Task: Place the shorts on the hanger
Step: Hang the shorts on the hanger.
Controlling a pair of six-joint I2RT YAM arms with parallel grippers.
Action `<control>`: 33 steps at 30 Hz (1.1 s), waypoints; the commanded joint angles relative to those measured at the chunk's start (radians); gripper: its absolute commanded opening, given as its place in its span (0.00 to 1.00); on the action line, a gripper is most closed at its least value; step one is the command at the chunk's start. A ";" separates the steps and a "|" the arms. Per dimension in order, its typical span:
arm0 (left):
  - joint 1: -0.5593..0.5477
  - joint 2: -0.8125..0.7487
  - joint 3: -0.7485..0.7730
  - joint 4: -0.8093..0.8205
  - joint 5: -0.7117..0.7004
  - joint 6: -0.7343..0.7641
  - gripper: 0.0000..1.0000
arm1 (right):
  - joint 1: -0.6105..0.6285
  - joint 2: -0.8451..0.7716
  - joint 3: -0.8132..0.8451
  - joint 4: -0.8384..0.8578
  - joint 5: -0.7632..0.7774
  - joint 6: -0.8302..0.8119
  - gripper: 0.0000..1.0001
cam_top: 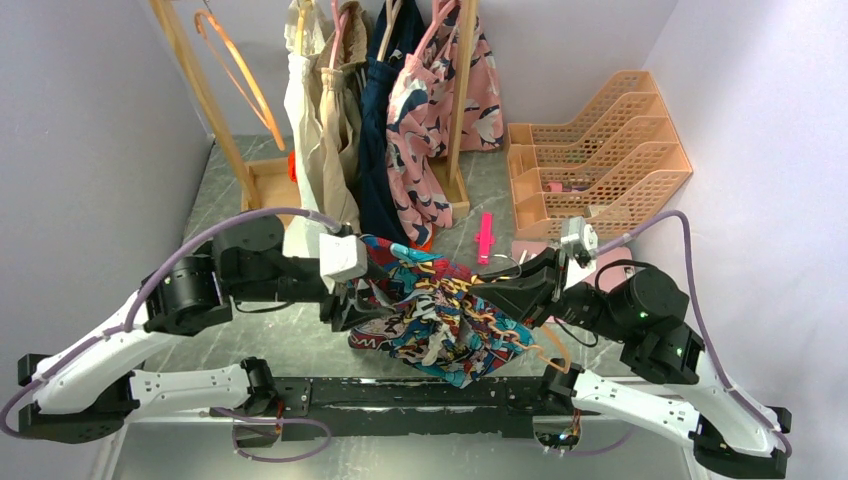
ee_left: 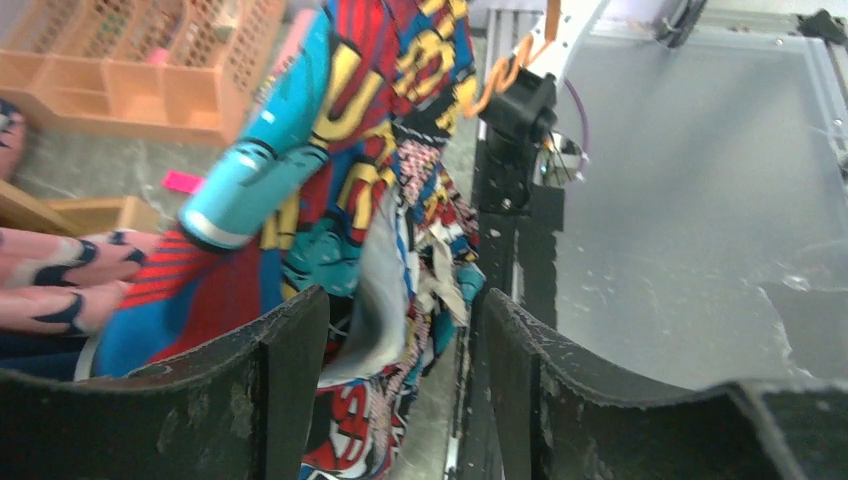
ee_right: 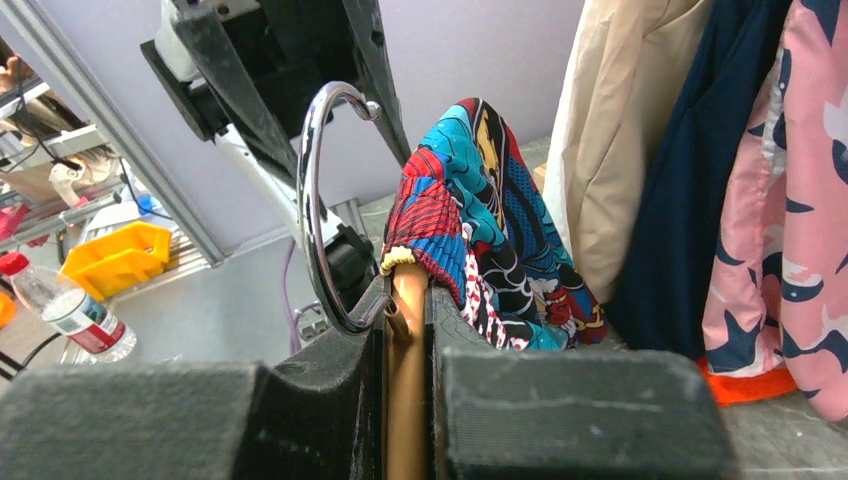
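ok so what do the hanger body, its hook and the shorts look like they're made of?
hanger: smooth matte orange-tan bar. Could be wood or wood-look plastic; no grain shows, so that stays open.
hook: polished metal, with mirror-bright reflections along the curve.
shorts: thin printed cloth that drapes in soft folds, with one gathered edge. The fibre cannot be told.

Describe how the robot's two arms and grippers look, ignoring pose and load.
The left arm and right arm have white shell links, black joints and a trailing lilac cable each. A white camera box tops each wrist. The fingers are black, curved and scuffed.
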 commanded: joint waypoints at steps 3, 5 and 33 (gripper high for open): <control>-0.004 0.014 -0.056 0.027 0.153 -0.050 0.64 | 0.003 -0.022 0.003 0.079 0.038 0.002 0.00; -0.004 0.026 -0.065 0.039 0.158 -0.042 0.65 | 0.002 -0.023 0.001 0.090 0.039 0.004 0.00; -0.004 0.118 0.042 0.113 0.003 0.058 0.07 | 0.003 -0.017 0.031 0.038 0.036 0.007 0.00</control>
